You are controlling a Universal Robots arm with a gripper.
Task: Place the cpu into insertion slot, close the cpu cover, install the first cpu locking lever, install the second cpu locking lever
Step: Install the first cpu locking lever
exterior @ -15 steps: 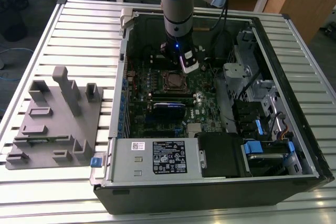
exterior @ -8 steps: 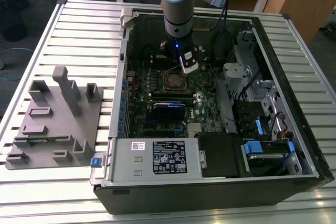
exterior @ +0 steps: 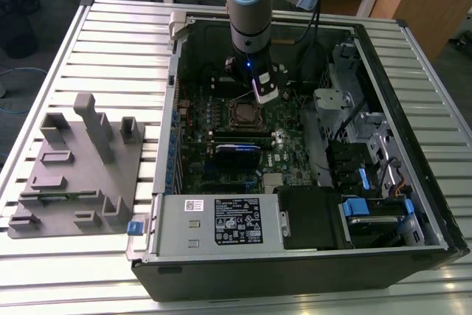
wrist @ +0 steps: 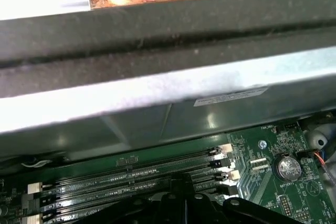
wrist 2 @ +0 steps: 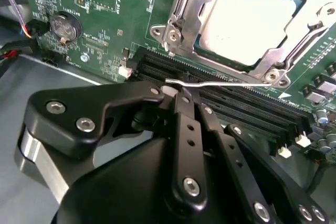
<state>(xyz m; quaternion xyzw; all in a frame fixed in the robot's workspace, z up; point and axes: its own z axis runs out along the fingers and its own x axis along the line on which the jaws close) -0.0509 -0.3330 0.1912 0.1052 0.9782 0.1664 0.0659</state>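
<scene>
In the second wrist view the cpu (wrist 2: 252,14) lies in the insertion slot with its pale metal top showing. The silver cpu cover (wrist 2: 181,14) is down around it. A thin wire locking lever (wrist 2: 220,84) runs along the socket edge beside the memory slots. My gripper (wrist 2: 180,94) is shut, and its black fingertips touch the lever's hooked end. I cannot tell whether the lever is latched. In the exterior view the gripper (exterior: 264,94) hangs inside the open computer case, just beside the insertion slot (exterior: 242,113).
Long black memory slots (wrist 2: 236,103) lie between my fingers and the socket. A coin battery (wrist 2: 64,25) sits on the green board. The case wall (wrist: 168,93) stands close by. A grey fixture block (exterior: 77,167) rests on the slatted table outside the case, and a power supply (exterior: 221,219) fills the near side.
</scene>
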